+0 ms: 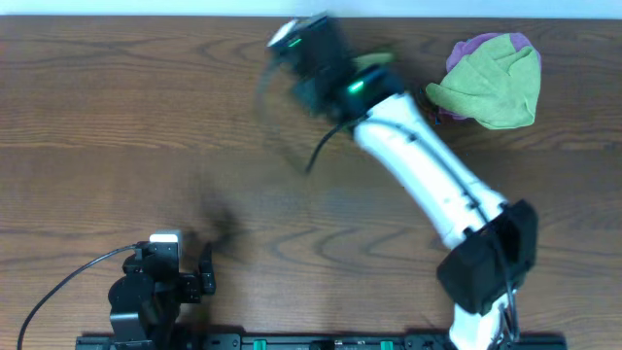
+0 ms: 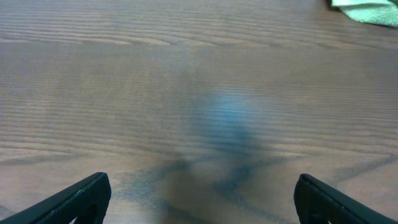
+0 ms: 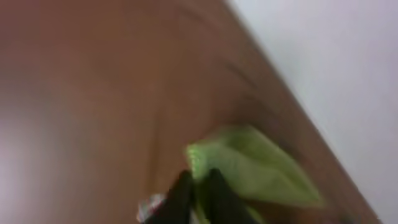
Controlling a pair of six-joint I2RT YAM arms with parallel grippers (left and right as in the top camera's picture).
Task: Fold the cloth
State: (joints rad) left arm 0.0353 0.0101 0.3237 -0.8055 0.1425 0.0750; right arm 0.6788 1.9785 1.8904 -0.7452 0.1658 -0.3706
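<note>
My right gripper [image 3: 199, 186] is shut on a light green cloth [image 3: 255, 168] and holds it over the wooden table near the far edge; this view is motion-blurred. In the overhead view the right arm's blurred head [image 1: 311, 53] is at the far middle, with a bit of the green cloth [image 1: 375, 60] beside it. My left gripper [image 2: 202, 199] is open and empty, low over bare wood; in the overhead view it [image 1: 207, 272] is at the front left.
A crumpled pile of green and purple cloth [image 1: 491, 78] lies at the far right of the table; its green edge shows in the left wrist view [image 2: 367, 9]. A white wall [image 3: 336, 62] lies beyond the far table edge.
</note>
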